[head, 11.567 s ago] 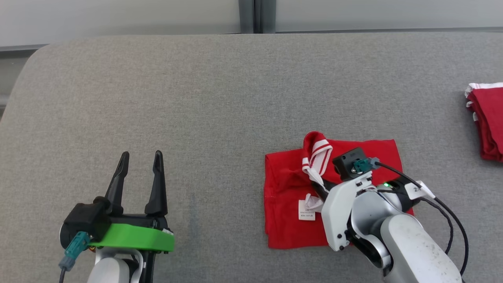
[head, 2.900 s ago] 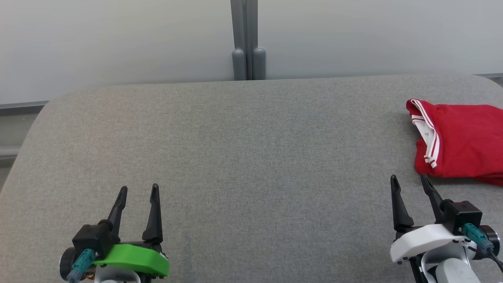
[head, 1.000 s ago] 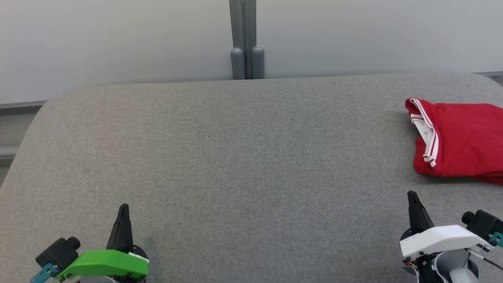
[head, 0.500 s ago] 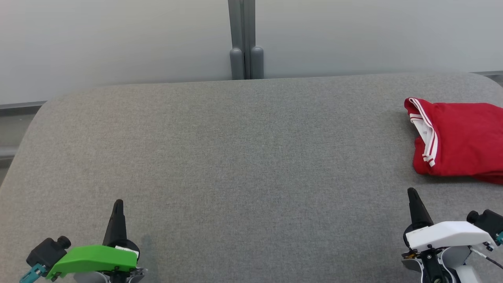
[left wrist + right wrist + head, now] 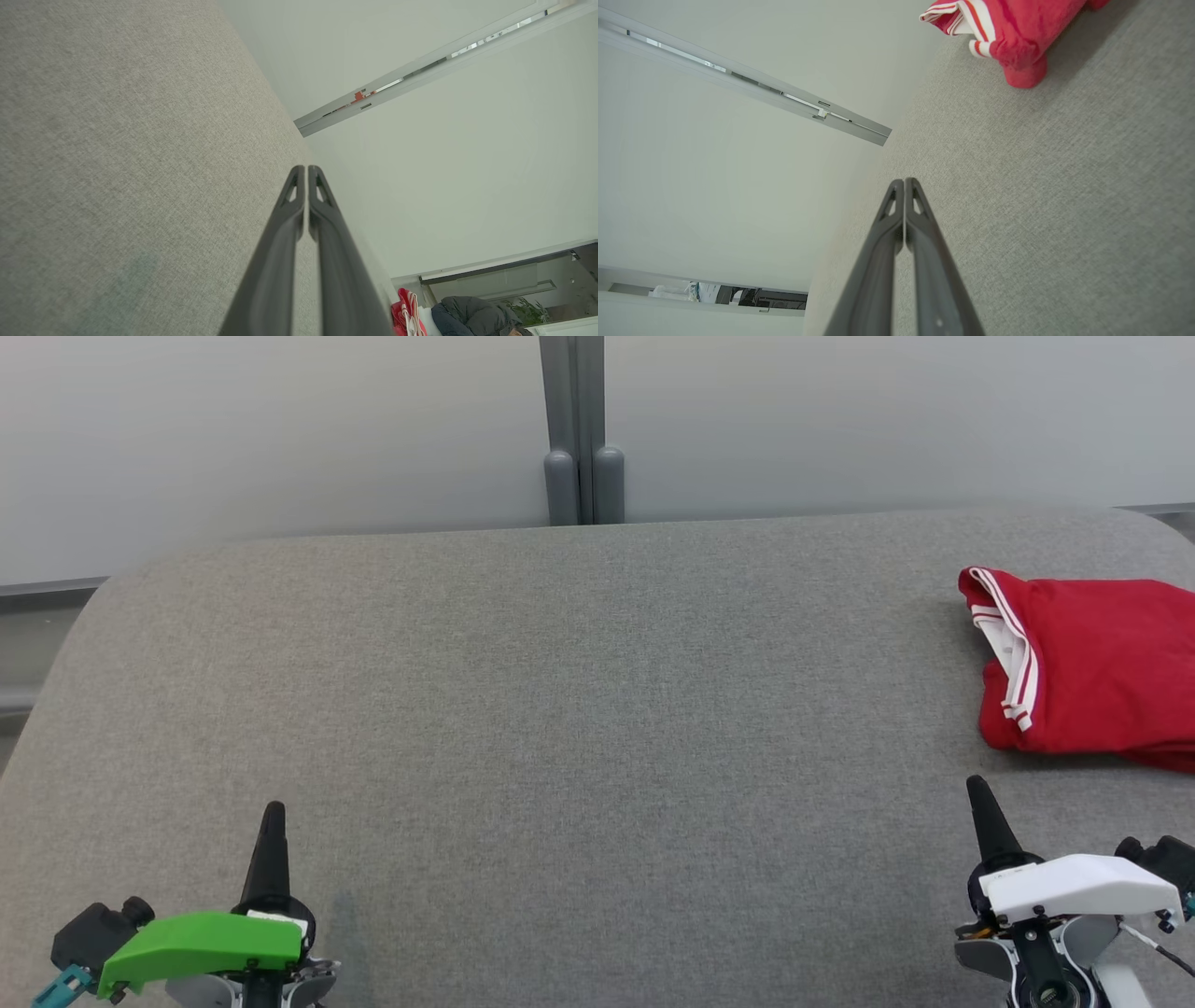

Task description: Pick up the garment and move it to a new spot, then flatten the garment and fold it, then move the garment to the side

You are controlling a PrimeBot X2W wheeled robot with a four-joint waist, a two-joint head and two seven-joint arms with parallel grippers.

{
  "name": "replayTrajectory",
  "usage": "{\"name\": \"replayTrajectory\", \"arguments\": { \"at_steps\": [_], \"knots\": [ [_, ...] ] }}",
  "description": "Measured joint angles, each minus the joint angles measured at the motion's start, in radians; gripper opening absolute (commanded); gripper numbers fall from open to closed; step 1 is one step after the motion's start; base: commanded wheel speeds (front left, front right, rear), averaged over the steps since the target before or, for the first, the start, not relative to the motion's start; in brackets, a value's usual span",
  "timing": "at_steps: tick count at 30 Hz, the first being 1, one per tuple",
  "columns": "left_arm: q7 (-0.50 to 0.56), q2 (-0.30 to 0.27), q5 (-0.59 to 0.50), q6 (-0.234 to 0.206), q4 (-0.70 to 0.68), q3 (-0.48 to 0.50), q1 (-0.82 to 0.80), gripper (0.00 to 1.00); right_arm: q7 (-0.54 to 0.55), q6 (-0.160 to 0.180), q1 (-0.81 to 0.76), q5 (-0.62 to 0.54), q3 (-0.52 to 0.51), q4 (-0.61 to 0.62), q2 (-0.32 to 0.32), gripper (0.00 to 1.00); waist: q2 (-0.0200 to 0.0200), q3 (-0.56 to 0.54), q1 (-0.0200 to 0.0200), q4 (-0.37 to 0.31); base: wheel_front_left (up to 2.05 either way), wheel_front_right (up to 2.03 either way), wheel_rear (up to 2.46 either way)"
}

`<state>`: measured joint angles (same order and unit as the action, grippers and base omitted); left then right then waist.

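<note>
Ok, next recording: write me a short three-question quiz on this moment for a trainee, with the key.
1. True or false: the folded red garment lies at the right side of the grey fabric-covered table, touching neither gripper.
2. The fingers of the right gripper are: A) spread wide; B) pressed together, holding nothing; C) clamped on cloth.
3. Fill in: the left gripper carries a ___ cover.
Key: 1 true; 2 B; 3 green.
</note>
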<state>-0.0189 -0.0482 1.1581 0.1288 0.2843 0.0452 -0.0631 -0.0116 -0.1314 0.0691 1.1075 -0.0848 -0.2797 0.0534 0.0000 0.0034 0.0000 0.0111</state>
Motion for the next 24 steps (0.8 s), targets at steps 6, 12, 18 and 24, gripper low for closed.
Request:
{"name": "replayTrajectory", "arguments": {
  "at_steps": [6, 12, 18, 24],
  "knots": [
    [0.017, 0.000, 0.054, 0.000, -0.005, 0.009, -0.005, 0.00, 0.016, 0.000, 0.005, 0.061, -0.004, 0.004, 0.000, 0.00, 0.0000, 0.000, 0.0000, -0.001, 0.00, 0.00, 0.00],
    [0.031, 0.000, 0.107, 0.000, -0.010, 0.016, -0.009, 0.00, 0.030, 0.000, 0.009, 0.121, -0.007, 0.008, -0.001, 0.00, 0.0000, 0.000, 0.0001, -0.002, 0.00, 0.00, 0.00],
    [0.044, 0.000, 0.158, 0.000, -0.014, 0.022, -0.012, 0.00, 0.046, 0.000, 0.016, 0.176, -0.010, 0.012, -0.001, 0.00, 0.0000, 0.000, 0.0000, -0.003, 0.00, 0.00, 0.00],
    [0.059, -0.001, 0.209, 0.000, -0.018, 0.029, -0.016, 0.00, 0.058, 0.000, 0.018, 0.229, -0.013, 0.016, -0.001, 0.00, 0.0000, 0.000, 0.0001, -0.004, 0.00, 0.00, 0.00]
  ]
}}
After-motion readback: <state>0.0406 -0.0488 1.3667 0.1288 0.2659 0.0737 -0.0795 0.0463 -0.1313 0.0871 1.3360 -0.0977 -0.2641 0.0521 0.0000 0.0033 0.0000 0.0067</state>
